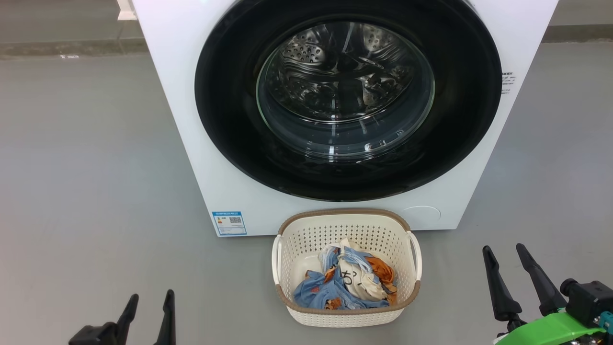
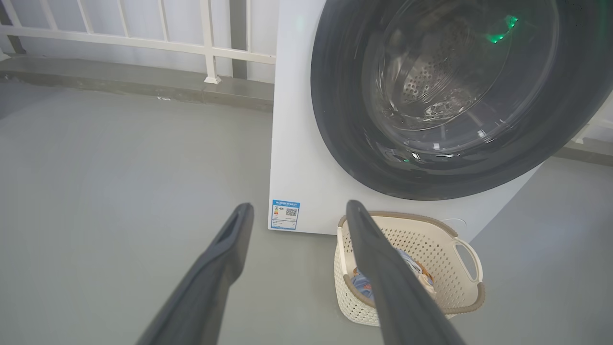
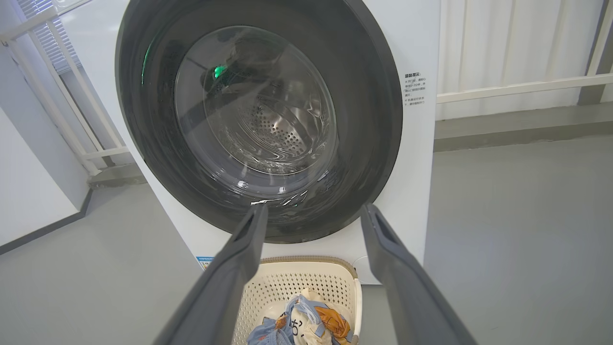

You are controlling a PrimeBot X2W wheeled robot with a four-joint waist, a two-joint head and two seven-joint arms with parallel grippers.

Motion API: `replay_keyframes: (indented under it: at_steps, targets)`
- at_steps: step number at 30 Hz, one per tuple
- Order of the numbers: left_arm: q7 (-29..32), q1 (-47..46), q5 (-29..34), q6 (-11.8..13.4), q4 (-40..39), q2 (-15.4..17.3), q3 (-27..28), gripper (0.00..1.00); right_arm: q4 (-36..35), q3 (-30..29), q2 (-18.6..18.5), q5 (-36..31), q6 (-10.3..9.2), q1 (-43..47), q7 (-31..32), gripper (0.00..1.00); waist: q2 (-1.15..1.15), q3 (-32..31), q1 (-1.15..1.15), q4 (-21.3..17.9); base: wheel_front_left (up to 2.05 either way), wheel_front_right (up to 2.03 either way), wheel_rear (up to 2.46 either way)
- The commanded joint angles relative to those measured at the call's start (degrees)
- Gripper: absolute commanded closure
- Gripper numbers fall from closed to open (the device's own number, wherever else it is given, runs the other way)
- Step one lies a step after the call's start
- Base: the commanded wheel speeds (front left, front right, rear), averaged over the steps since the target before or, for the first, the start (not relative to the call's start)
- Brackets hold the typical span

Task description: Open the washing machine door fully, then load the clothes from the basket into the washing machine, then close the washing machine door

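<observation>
Door faces outward, seemingly shut.

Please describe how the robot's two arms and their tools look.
The left tool and right tool each have two long, tapering dark fingers. The left sits on a black base; behind the right are a bright green cover, a black block and a small teal plug.

The left claw rises from the bottom edge, its fingers spread with nothing between them. At upper right is the washing machine, its round black door closed and a blue label sticker at its lower corner. At lower right, a cream basket on the grey floor holds clothes.
</observation>
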Motion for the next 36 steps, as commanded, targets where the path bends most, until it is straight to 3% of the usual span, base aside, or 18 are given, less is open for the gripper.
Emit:
replay_keyframes:
  at_steps: [1,19,36]
  targets:
    - [-1.06,-1.02,2.30,-0.08,-1.83,1.27,1.03,0.00,-1.85,1.50,-1.26,-2.20,0.68,0.01,-0.99,0.00,0.00,-0.05,0.00,-0.02,0.00,0.00,0.00]
    - [-4.75,-0.39,14.17,-0.16,-2.10,2.45,-0.09,0.00,-2.22,2.62,-2.83,-13.60,0.83,0.61,-4.63,0.00,0.00,-0.60,0.00,-0.14,0.00,0.00,0.00]
    - [-4.84,-0.28,13.13,-0.16,-0.57,2.01,1.72,0.00,-1.41,1.58,-2.36,-13.20,0.84,0.85,-4.72,0.00,0.00,-0.51,0.00,-0.12,0.00,0.00,0.00]
